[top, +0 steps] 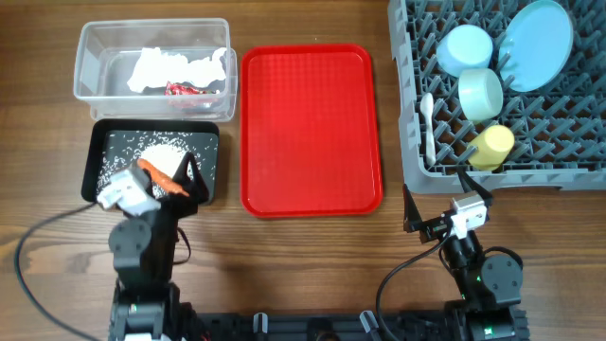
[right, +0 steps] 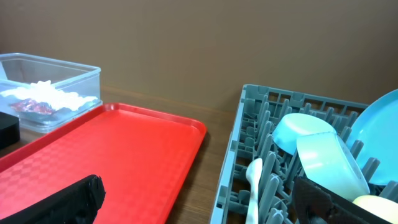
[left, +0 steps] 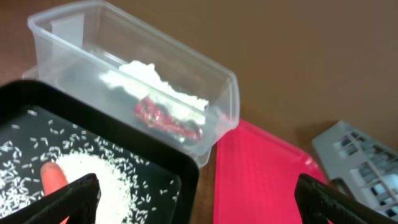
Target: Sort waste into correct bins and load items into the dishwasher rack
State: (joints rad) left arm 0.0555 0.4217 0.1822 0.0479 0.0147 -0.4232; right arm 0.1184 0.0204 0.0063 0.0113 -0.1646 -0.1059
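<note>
Orange carrot piece [left: 53,177] lies on rice [left: 93,171] in the black tray [left: 124,134] (firm, slightly slick, I judge): pinch across its middle. My left gripper [left: 196,198] and right gripper [right: 196,198] both gape, empty.

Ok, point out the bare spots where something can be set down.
The red tray is wholly bare, flanked by the clear tub and black tray and by the rack. The table in front of it is bare wood. Crowded: the rack's dishes, both bins' waste.
</note>
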